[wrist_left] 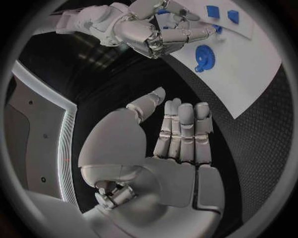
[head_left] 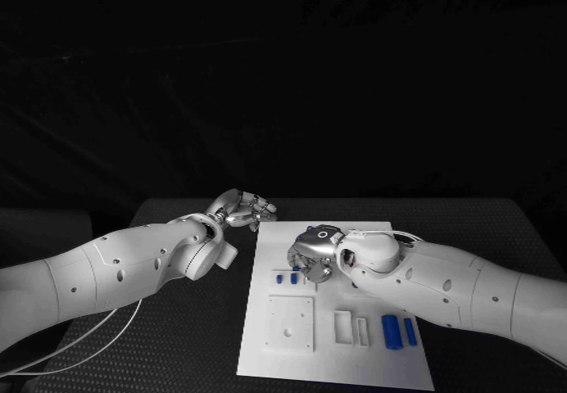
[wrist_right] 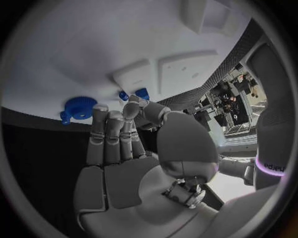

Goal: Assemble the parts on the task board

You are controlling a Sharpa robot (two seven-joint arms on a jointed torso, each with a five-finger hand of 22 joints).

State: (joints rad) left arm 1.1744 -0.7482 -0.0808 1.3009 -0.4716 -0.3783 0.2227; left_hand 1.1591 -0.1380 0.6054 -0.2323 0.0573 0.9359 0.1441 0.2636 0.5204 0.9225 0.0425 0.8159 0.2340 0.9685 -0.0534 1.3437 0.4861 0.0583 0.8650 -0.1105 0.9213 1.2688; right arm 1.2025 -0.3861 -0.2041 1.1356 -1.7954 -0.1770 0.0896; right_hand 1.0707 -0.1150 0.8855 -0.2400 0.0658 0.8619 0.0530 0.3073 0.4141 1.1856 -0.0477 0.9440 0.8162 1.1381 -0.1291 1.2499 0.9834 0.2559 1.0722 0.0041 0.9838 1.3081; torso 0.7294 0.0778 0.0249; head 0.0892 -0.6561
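The white task board (head_left: 355, 364) lies in the middle of the black table. My right hand (head_left: 315, 252) hovers over its far part, fingers curled and a small blue part held at their tips. Its fingertips (wrist_right: 130, 110) end close to two small blue parts (wrist_right: 141, 92) standing in the board (wrist_right: 93, 54). From the head view these parts (head_left: 288, 278) sit just left of the hand. A blue gear (wrist_right: 79, 107) lies beside the fingers, the same gear (wrist_left: 203, 58) under my right hand (wrist_left: 149, 34) in the left wrist view. My left hand (head_left: 242, 209) floats off the board's far left corner, fingers (wrist_left: 183, 129) partly bent and empty.
Two blue cylinders (head_left: 398, 331) lie near the board's front right. A white block (head_left: 291, 322) and two white frames (head_left: 352, 327) sit in the board's front half. Black table surrounds the board.
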